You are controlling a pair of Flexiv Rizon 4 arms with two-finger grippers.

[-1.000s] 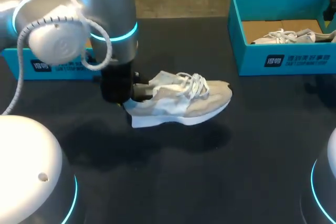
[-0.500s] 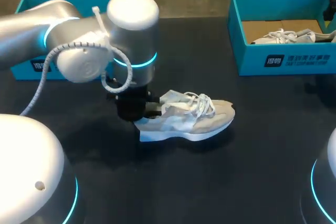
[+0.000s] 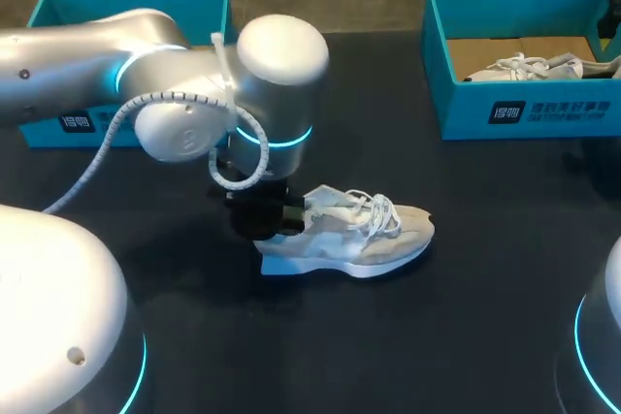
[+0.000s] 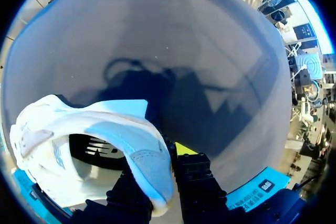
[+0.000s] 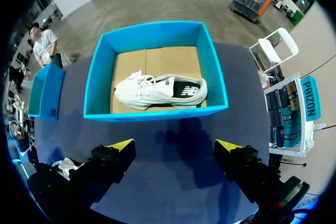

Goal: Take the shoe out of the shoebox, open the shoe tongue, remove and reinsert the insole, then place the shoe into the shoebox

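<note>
Shoe [image 3: 354, 235] sits mid-table [image 3: 466, 336], heel collar pinched in left jaws, long axis running from them toe-first toward my right. Right jaws wide, empty, over the shoebox [image 5: 152, 113], well apart.

**Head view.** Dim light from overhead; the dark table [image 3: 466, 288] shows little glare. A soft, broad shadow spreads from the shoe [image 3: 354, 235] toward 8 o'clock. Cyan rings [image 3: 281, 137] glow on the left arm [image 3: 116, 55], whose shell carries pale highlights.

**Left wrist view.** The table is brightly lit, with dense shadows at 12 o'clock ahead of the left gripper [image 4: 157, 177].

**Right wrist view.** Even light; a faint shadow lies between the right gripper [image 5: 176, 153] and the shoebox [image 5: 157, 115].
</note>
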